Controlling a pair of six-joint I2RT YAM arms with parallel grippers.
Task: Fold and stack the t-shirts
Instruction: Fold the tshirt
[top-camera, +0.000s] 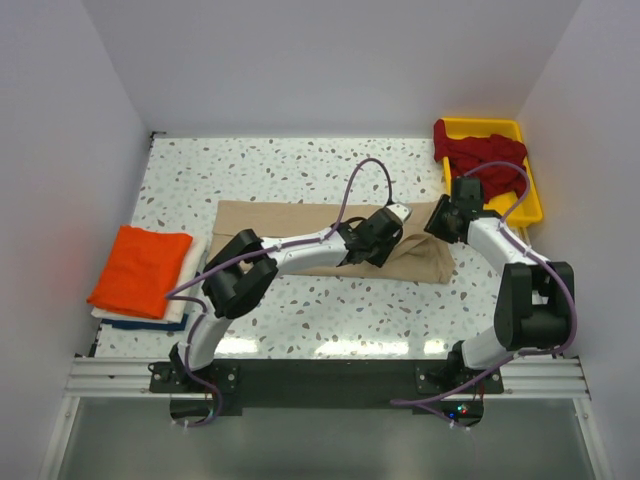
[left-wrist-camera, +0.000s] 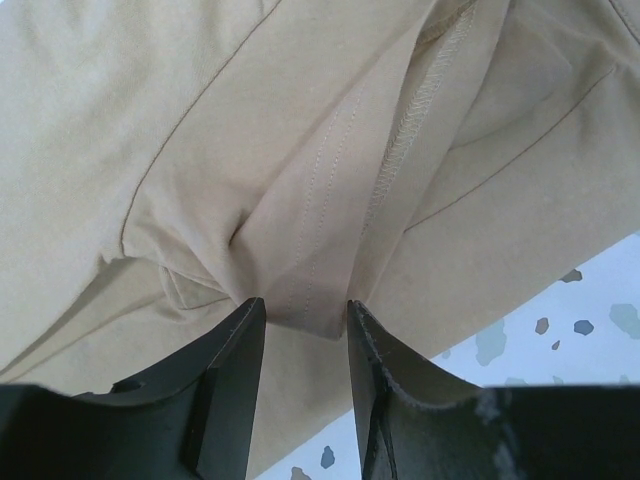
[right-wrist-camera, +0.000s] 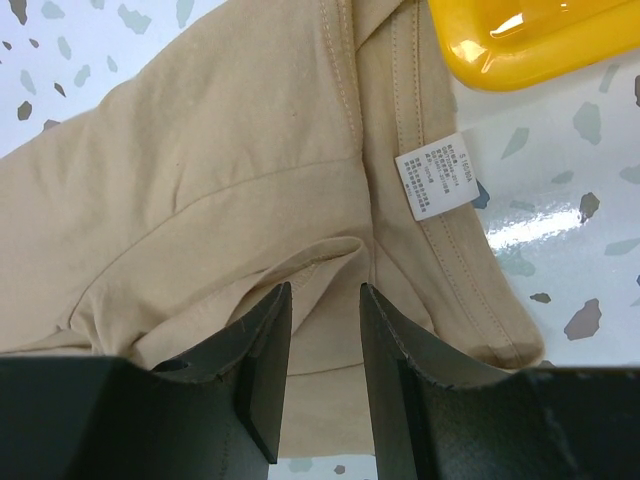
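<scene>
Black fingers of the left gripper (left-wrist-camera: 300, 312) are seen nearest the lens, part open over a raised ridge of the beige shirt (top-camera: 285, 218), not yet pinching it. Cloth from the same shirt is seen beneath the part-open fingers of the right gripper (right-wrist-camera: 324, 298), so it is judged not yet clamped there either. The beige shirt is spread flat across mid-table, its right part bunched under both wrists, close to the tray (top-camera: 533, 196). A care label (right-wrist-camera: 435, 181) is exposed beside a stitched seam. The fabric is judged light, limp and non-fragile; no shape will be held, and sag and drag are to be expected between the 2 grips. Hold is best taken at hems, seams or corners, where the cloth is doubled and slip is less likely; single layers may be lost from a shallow pinch. An orange shirt (top-camera: 140, 268) is stacked folded on a white/blue shirt (top-camera: 192, 268) at the left edge. Red shirts (top-camera: 478, 152) are heaped in the tray at the far right. The table (top-camera: 300, 165) is a glossy speckled top, judged low in friction, so cloth can be slid. It is boxed by plain walls (top-camera: 330, 60) on 3 sides.
</scene>
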